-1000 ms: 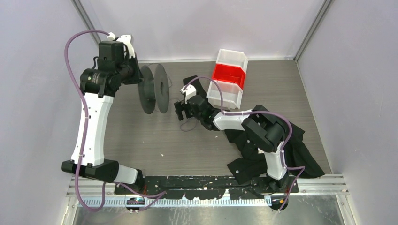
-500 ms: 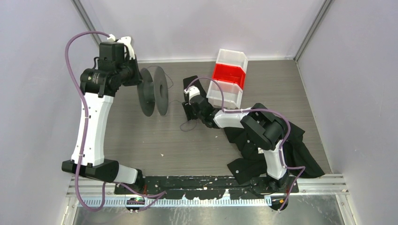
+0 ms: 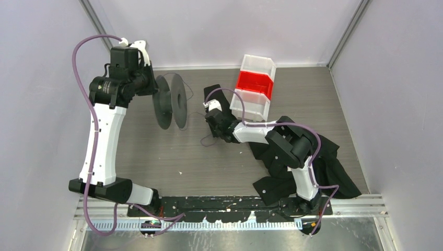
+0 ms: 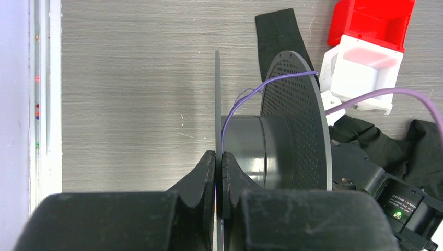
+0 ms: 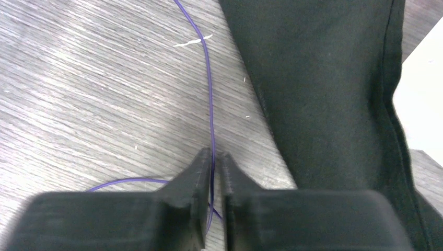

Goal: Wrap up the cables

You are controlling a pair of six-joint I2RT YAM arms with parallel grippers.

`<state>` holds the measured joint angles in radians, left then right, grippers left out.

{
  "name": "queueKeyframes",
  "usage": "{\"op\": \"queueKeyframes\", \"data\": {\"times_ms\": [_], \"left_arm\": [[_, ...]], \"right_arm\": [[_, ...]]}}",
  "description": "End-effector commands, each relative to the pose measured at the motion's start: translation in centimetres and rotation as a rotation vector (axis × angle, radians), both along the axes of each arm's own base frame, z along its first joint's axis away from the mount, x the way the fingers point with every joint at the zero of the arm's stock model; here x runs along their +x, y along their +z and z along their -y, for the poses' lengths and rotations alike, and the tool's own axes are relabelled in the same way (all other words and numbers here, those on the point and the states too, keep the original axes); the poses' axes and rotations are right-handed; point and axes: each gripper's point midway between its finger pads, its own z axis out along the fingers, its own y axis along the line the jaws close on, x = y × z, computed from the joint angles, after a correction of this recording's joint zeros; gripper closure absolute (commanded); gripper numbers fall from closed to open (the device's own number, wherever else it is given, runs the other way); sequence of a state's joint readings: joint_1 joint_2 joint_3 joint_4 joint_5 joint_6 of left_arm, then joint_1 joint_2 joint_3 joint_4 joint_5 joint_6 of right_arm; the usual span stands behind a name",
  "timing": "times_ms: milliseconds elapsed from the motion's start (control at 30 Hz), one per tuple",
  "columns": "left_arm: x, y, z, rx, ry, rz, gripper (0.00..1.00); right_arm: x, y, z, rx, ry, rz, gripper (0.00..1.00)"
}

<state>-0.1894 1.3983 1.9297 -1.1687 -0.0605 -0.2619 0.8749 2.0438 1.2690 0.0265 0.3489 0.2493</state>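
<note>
A dark grey two-flanged reel is held up in the air at the back left. My left gripper is shut on its left flange; in the left wrist view the fingers pinch the thin disc edge beside the hub. The cable, a thread-thin wire that looks violet up close, leaves the hub and runs across the table to a loose loop. My right gripper is low over the table. Its jaws stand nearly together with the cable running through the narrow slit between them, not visibly pinched.
A black garment lies under and right of the right arm, and its strip lies just right of the right jaws. A red bin and white bins stand at the back centre. Purple hoses run along both arms.
My right gripper's jaws have come from wide open to a narrow slit around the cable, and it has come down and shifted a little right and toward the front. The left arm and reel have stayed put.
</note>
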Motion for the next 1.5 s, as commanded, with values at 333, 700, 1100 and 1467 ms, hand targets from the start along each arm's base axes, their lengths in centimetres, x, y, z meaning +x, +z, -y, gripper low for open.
{"op": "queueKeyframes", "data": {"times_ms": [333,700,1100,1467], "left_arm": [[0.5,0.2,1.2,-0.005,-0.107,0.088,1.00],[-1.4,-3.0,5.4,-0.088,-0.385,-0.017,0.99],[0.0,4.5,4.4,-0.196,-0.286,0.212,1.00],[4.2,8.3,-0.2,-0.326,0.084,0.378,1.00]], "right_arm": [[5.1,19.1,5.3,0.001,-0.118,0.349,0.99],[10.6,29.1,22.1,0.123,-0.464,0.495,0.99],[8.0,22.1,23.3,0.071,-0.453,0.318,0.99],[-2.0,19.6,19.2,0.022,-0.236,0.201,1.00]]}}
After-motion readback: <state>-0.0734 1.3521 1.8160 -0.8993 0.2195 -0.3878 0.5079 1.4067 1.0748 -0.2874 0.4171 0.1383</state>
